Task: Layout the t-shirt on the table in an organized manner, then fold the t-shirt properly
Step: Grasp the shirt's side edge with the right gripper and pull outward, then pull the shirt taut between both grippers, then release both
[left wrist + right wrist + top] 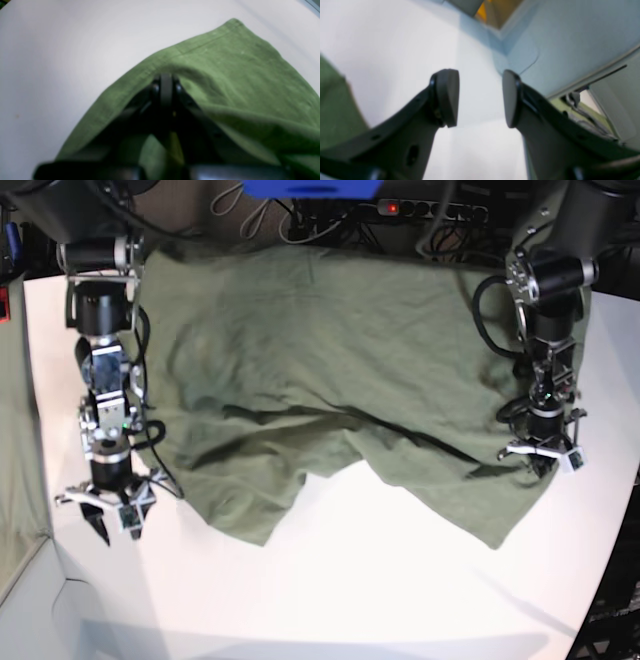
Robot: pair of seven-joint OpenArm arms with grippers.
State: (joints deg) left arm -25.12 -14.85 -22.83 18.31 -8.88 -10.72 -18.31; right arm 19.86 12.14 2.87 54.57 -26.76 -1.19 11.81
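The olive-green t-shirt (330, 370) lies spread and wrinkled over the far half of the white table (350, 590), its near edge uneven. At the shirt's right edge, my left gripper (538, 463) is shut on the cloth. In the left wrist view its closed fingertips (166, 86) pinch a hemmed edge of the t-shirt (237, 62), lifting it into a tent over the table (50, 55). My right gripper (108, 525) stands open just left of the shirt, holding nothing. In the right wrist view, only table (395, 37) shows between the gripper's (480, 98) spread pads, with the t-shirt (335, 112) at the frame's left.
A power strip (430, 208), cables and a blue object (310, 188) sit beyond the table's far edge. A pale grey-green cloth strip (15, 440) hangs off the left side. The table's curved edge (612, 560) runs down the right.
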